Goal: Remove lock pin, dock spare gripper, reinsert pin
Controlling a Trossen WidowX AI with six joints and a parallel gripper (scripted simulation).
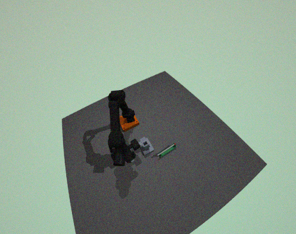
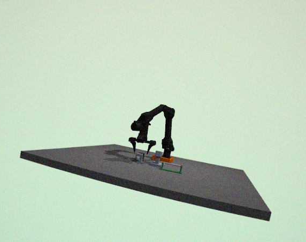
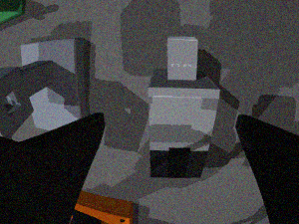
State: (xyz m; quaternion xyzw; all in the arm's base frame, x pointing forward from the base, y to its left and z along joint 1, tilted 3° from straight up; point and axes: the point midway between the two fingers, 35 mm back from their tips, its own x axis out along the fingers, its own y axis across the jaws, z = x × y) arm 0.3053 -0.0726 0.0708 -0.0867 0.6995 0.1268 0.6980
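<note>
The spare gripper (image 2: pixel 139 157) (image 3: pixel 181 111) is a small grey block with a pale upright block at one end and dark parts at the other. It stands on the table, mostly hidden by the arm in the top view. My gripper (image 2: pixel 141 153) (image 3: pixel 172 120) is wide open and empty over it, a finger on each side. The pale grey mount (image 1: pixel 149 149) (image 2: pixel 158 153) (image 3: pixel 62 53) stands beside it, at left in the wrist view; no pin shows in it. The grey pin (image 1: pixel 166 149) (image 2: pixel 172 164), red at one end, lies across the green rack (image 1: pixel 168 152) (image 2: pixel 171 171) (image 3: pixel 9 13).
The arm's orange base (image 1: pixel 130 126) (image 2: pixel 167 159) (image 3: pixel 107 208) stands behind the mount. The green rack is on the mount's other side from my gripper. One finger hangs close to the mount in the top view. The arm's shadows darken the table (image 1: pixel 199 155) (image 2: pixel 206 182) around the spare gripper.
</note>
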